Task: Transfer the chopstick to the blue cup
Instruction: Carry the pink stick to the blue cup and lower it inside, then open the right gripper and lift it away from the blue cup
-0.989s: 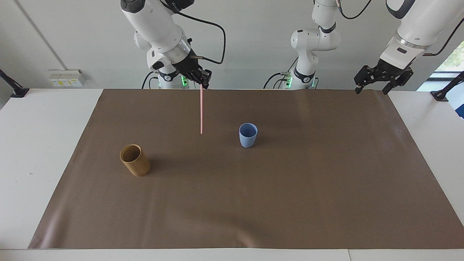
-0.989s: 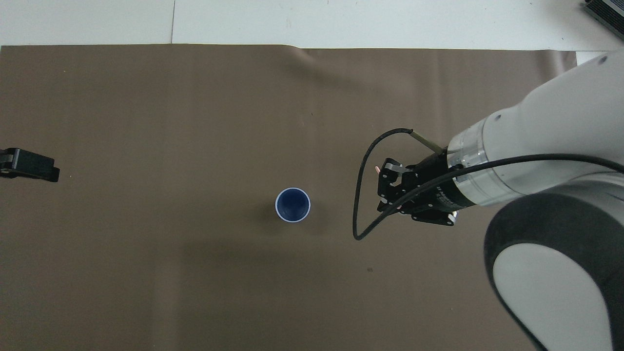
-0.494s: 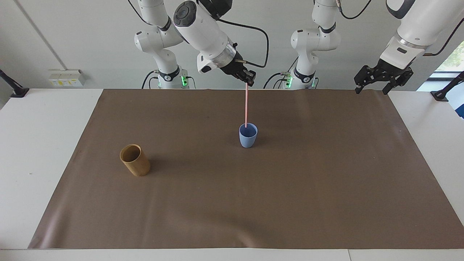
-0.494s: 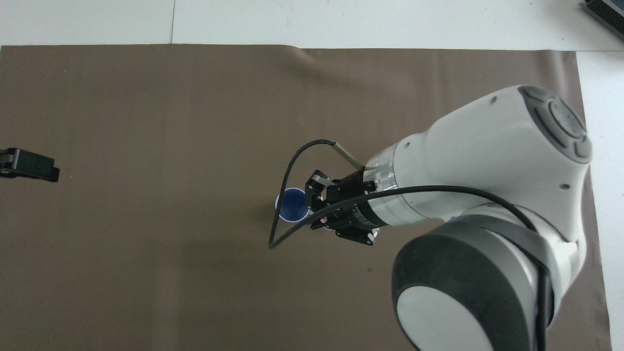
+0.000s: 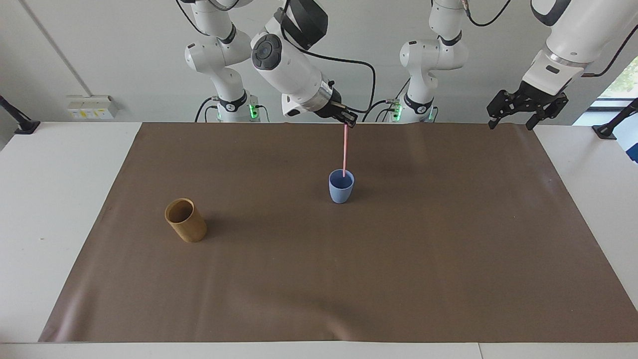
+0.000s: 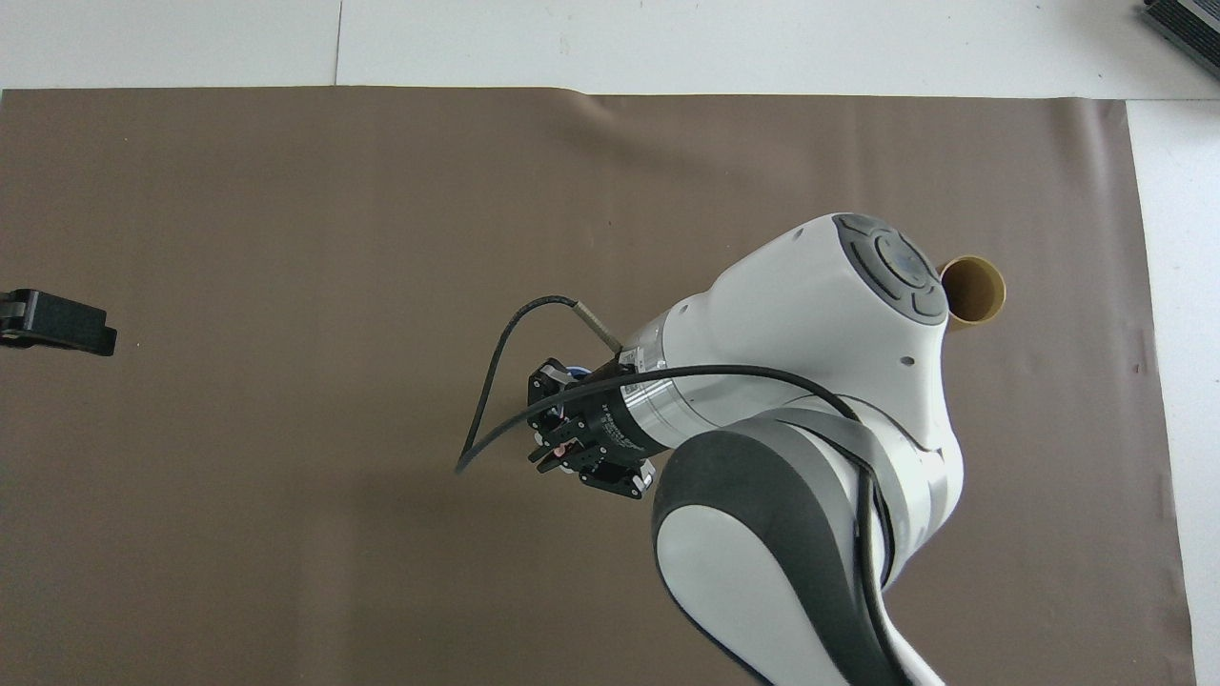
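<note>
My right gripper [image 5: 350,122] is shut on the top of the pale-pink chopstick [image 5: 344,149], which hangs straight down with its lower tip inside the mouth of the blue cup [image 5: 341,187]. The cup stands upright on the brown mat. In the overhead view my right gripper [image 6: 558,441] covers the cup, with only a sliver of its rim [image 6: 575,371] showing, and the chopstick is hidden. My left gripper [image 5: 523,112] waits raised over the mat's edge at the left arm's end, fingers spread; only its tip [image 6: 57,322] shows in the overhead view.
A tan-brown cylindrical cup [image 5: 185,220] stands on the brown mat [image 5: 448,249] toward the right arm's end, farther from the robots than the blue cup; it also shows in the overhead view [image 6: 973,291]. White table [image 5: 60,199] surrounds the mat.
My right gripper has carried the chopstick from beside the tan cup's end across to the blue cup, then lowered it, so the tip is now in the cup's mouth. The left arm has not moved.
</note>
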Robot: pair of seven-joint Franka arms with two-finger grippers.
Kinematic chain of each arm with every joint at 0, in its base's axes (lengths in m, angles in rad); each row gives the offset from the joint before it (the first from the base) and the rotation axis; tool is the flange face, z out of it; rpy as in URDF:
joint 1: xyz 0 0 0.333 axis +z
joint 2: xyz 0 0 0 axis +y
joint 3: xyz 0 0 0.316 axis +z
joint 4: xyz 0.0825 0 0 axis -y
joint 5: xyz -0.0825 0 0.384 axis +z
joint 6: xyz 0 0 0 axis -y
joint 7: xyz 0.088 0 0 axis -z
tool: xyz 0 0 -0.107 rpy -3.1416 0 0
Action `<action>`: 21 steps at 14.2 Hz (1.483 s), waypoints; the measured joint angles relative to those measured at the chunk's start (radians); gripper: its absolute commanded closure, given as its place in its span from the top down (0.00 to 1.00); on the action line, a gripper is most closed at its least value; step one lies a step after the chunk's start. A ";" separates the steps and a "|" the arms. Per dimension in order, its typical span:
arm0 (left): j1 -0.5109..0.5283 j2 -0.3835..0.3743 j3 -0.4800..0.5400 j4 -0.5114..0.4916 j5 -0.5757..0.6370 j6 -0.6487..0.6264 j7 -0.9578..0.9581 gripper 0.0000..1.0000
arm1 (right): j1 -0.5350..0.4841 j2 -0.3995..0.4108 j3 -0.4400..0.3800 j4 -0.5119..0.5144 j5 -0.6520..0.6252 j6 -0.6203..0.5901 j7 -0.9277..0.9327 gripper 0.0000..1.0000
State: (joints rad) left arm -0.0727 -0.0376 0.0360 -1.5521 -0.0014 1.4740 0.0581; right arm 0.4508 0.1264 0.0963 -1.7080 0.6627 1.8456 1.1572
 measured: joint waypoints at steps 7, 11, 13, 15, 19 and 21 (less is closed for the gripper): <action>0.000 0.000 0.000 0.000 0.000 0.000 0.000 1.00 | 0.007 0.060 -0.003 -0.057 0.000 0.082 -0.017 0.42; 0.000 0.000 0.000 0.000 0.000 0.000 0.000 1.00 | 0.009 0.063 -0.003 -0.079 0.000 0.120 -0.023 1.00; 0.000 0.000 0.000 0.000 0.000 0.000 0.000 1.00 | 0.011 0.063 -0.003 -0.076 -0.002 0.125 -0.027 1.00; 0.000 0.000 0.000 0.000 0.000 0.000 0.000 1.00 | 0.005 0.061 -0.008 -0.059 -0.046 0.130 -0.040 1.00; 0.000 0.000 0.000 0.000 0.000 0.000 0.000 1.00 | -0.044 0.029 -0.016 -0.005 -0.263 0.126 -0.080 1.00; 0.000 0.000 -0.001 0.000 0.000 0.000 0.000 1.00 | -0.071 0.014 -0.018 0.004 -0.377 0.125 -0.168 1.00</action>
State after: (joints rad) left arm -0.0726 -0.0376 0.0347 -1.5521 -0.0014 1.4740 0.0581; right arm 0.3801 0.1403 0.0787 -1.7037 0.2857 1.9702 0.9890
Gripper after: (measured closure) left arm 0.000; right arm 0.000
